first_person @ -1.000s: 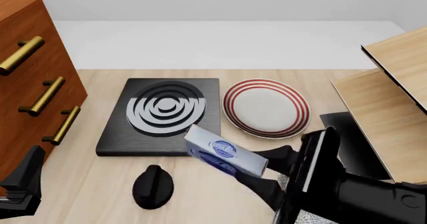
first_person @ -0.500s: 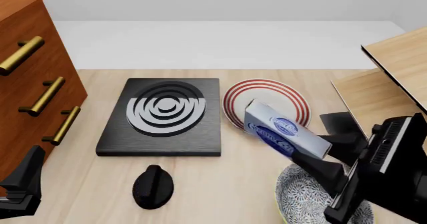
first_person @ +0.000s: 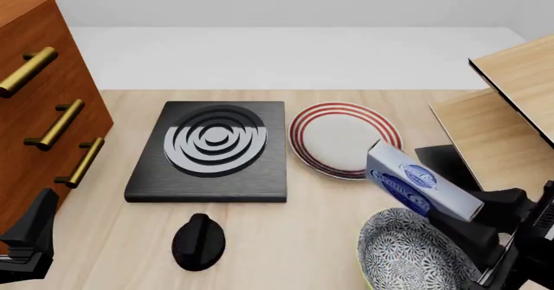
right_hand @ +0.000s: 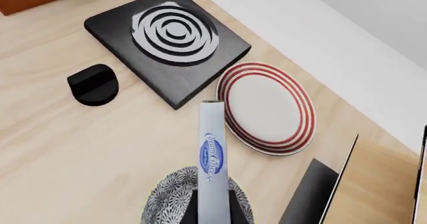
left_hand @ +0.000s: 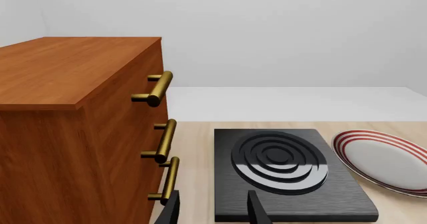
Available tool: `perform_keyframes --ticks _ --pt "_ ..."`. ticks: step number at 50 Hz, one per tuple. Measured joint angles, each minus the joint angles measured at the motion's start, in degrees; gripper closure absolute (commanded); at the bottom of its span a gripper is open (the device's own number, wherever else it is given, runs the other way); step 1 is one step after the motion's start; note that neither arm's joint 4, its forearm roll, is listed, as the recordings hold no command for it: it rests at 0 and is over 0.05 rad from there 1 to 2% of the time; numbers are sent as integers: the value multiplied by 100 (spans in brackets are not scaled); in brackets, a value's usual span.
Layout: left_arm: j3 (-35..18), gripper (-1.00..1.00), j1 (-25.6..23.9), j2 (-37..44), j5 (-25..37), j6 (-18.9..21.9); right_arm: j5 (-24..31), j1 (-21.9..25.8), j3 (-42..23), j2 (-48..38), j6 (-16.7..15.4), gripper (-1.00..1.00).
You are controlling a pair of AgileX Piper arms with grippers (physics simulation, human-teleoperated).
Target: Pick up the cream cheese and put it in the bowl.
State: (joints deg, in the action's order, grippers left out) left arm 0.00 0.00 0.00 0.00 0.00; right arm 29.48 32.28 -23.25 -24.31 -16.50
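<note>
Front view shows the pick-up done: the cream cheese (first_person: 421,183) is off the bench (first_person: 286,238), pinched at one end by the right gripper (first_person: 471,222), its free end tilted up toward 10 o'clock. The box hangs above the far edge of the bowl (first_person: 407,257), which sits at about 5 o'clock in this picture, just near of the plate (first_person: 346,137) with red rings. I judge the carry nearly complete; what is left is to bring the box fully over the bowl's hollow, lower it, spread the fingers and let it drop. As it is held, the long box sticks out past the rim toward the plate, so a release now might leave it leaning on the edge rather than inside.

Right wrist view adds what the front camera cannot give: looking along the fingers, the box appears edge-on, with its gripped end over the patterned bowl and its far end reaching toward the gap between the plate and the black burner slab (right_hand: 167,38). It also shows the small black knob (right_hand: 93,83) well apart from the bowl.

Left wrist view shows neither box nor bowl. It gives the wooden drawer chest (left_hand: 80,124) with brass handles beside the slab, and the left gripper (left_hand: 213,211), fingers spread and holding nothing, idle at the bench's 7 o'clock corner in the front view.
</note>
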Motion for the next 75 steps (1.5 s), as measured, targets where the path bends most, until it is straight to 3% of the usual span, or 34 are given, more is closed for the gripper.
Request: perform_keyframes --ticks 18,35,75 --pt "0 -100 0 0 0 0 857 -469 208 741 -79 100" --pt "0 -100 0 0 0 0 1328 -714 476 1177 -94 100" --pt "0 -100 0 0 0 0 844 -870 1298 1076 57 100"
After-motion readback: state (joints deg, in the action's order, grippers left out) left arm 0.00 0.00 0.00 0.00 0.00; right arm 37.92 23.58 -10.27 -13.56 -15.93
